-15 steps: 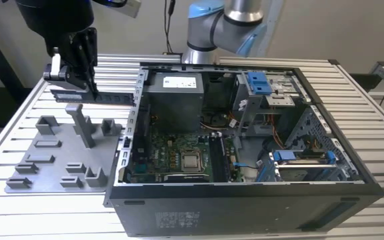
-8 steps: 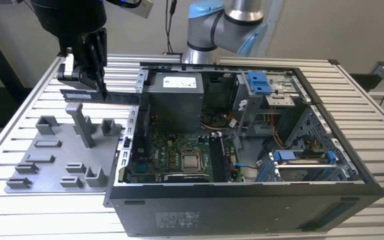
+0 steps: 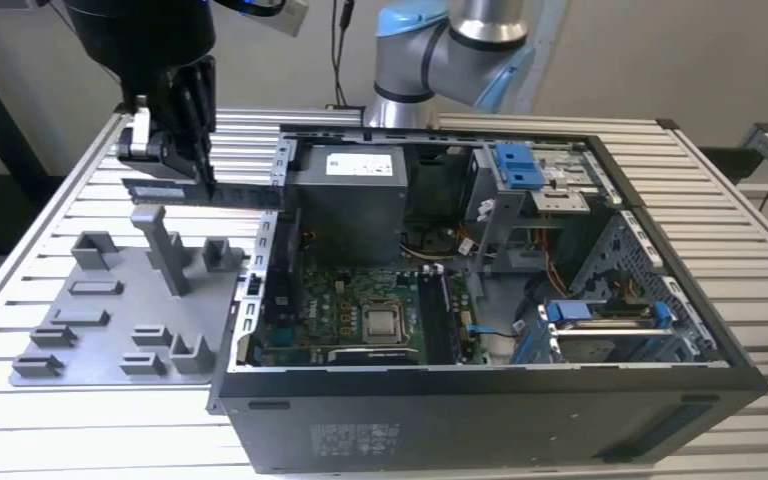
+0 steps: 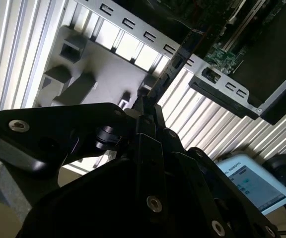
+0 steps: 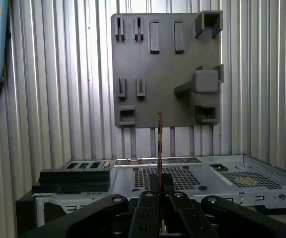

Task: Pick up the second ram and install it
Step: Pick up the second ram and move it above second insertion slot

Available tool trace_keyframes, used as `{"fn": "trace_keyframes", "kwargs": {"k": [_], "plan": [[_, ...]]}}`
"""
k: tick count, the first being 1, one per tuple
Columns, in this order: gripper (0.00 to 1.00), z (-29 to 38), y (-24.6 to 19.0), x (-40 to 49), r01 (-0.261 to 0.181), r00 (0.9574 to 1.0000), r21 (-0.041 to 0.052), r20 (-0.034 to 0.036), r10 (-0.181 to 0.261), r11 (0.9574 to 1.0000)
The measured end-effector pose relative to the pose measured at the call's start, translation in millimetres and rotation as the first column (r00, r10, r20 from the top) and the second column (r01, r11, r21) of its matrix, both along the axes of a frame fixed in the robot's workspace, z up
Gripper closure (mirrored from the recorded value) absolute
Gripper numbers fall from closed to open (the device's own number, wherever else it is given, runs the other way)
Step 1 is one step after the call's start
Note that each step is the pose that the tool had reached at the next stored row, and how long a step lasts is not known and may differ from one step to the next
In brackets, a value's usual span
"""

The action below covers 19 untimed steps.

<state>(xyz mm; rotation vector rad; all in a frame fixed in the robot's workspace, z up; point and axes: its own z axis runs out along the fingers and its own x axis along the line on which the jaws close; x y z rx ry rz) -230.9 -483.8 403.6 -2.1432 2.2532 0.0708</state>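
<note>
Exterior view, upper left of the frame: the end effector point(image 3: 175, 168) hangs above the table point(image 3: 91, 215), its fingers pinching the ram point(image 3: 224, 193). The ram is held level on its long edge, clear of every surface. The grip sits near the middle of the ram's length. The stick projects on both sides of the fingers, and its end at the exterior view's right overlaps the side wall of the case point(image 3: 491, 420) in the picture. Whether it touches that wall cannot be told.

Lower left of the frame: the grey fixture point(image 3: 104, 345) lies flat on the table, below the end effector and ram and apart from both.

Centre to right of the frame: the case lies open side up with the motherboard point(image 3: 344, 300) exposed. The ram is outside the case, at the wall on the exterior view's left. The arm point(image 3: 464, 40) rises at upper centre, behind the case.

First wrist view: the ram point(image 5: 159, 144) is seen edge-on, a thin line coming out from between the fingers of the end effector point(image 5: 159, 182). The fixture point(image 5: 158, 74) lies beyond it and the case point(image 5: 232, 178) is nearer.

Second wrist view: the ram point(image 4: 175, 62) runs straight out from the end effector point(image 4: 145, 105), past the fixture point(image 4: 103, 74), toward the rim of the case point(image 4: 222, 84).
</note>
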Motion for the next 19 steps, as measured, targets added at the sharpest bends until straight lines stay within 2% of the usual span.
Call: {"fn": "trace_keyframes", "kwargs": {"k": [9,19], "plan": [[0.86,0.0,0.1,11.5,0.000,1.0000,0.0034,0.0000,0.000,1.0000],[0.86,0.0,0.1,29.8,0.000,1.0000,0.0072,-0.0001,0.000,1.0000]]}}
